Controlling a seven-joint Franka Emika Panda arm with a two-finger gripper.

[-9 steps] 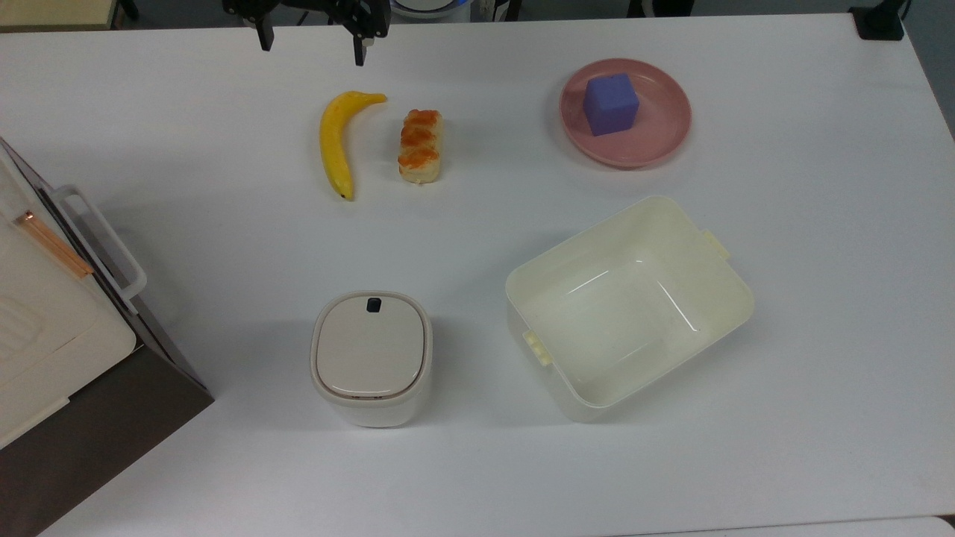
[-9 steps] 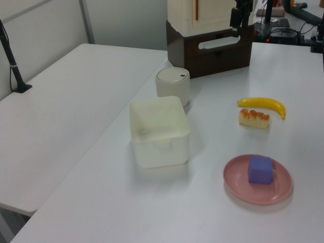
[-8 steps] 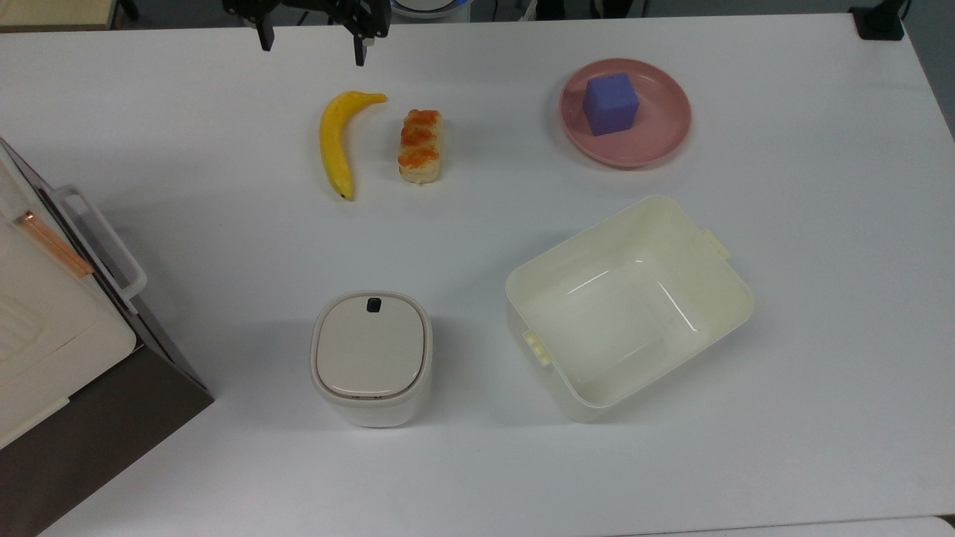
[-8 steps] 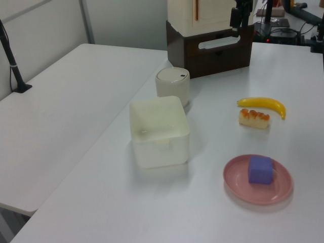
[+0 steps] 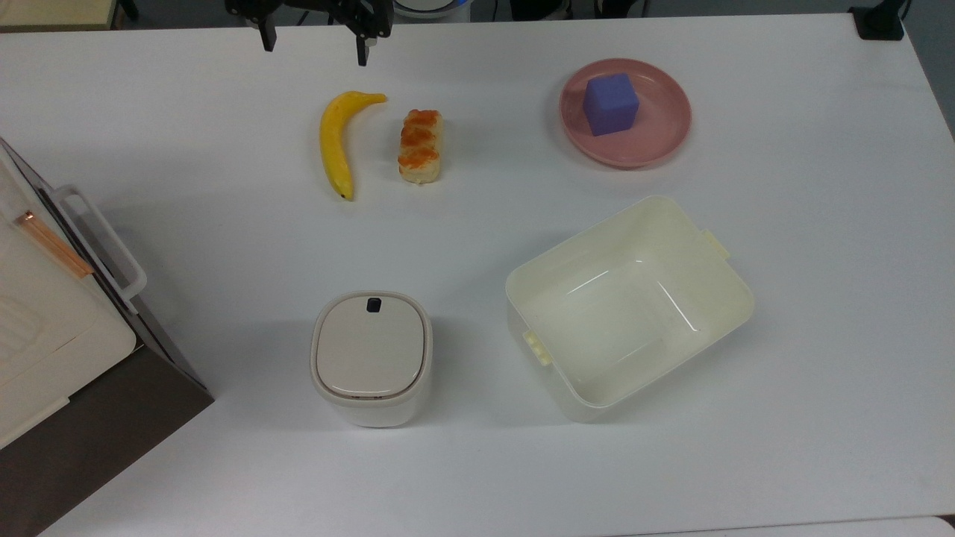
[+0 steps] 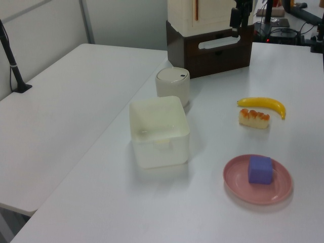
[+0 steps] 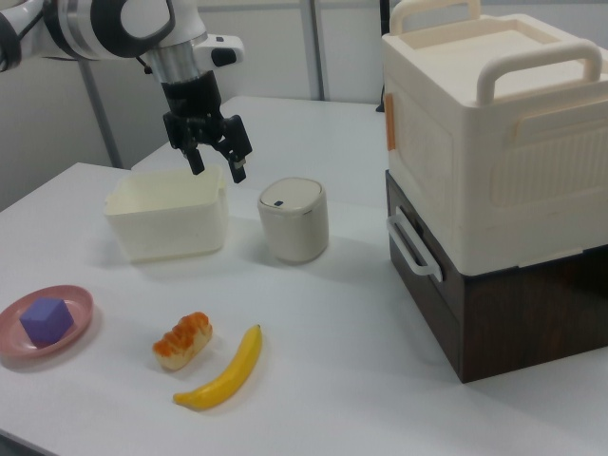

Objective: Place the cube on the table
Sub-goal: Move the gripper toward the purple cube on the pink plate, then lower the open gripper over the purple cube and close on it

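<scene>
light: bright, even, overhead | shadows: soft, short | glare: mild on table (image 5: 477, 462) | focus: slightly soft

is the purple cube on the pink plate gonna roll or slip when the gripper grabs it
The cube probably won't roll: flat faces, resting flat on the plate. Its matte surface suggests decent grip. The open gripper likely gets parallel sides to squeeze.

The cube (image 5: 611, 104) (image 6: 260, 169) (image 7: 46, 320) is a small, solid, blue-purple block with plain matte faces, resting flat and upright on one face. It sits inside a pink round plate (image 5: 656, 138), not directly on the table (image 5: 477, 231) (image 6: 212, 212) (image 7: 323, 313). The table is a large, smooth, white rectangular surface; the plate stands near its far edge toward the top view's right.
</scene>
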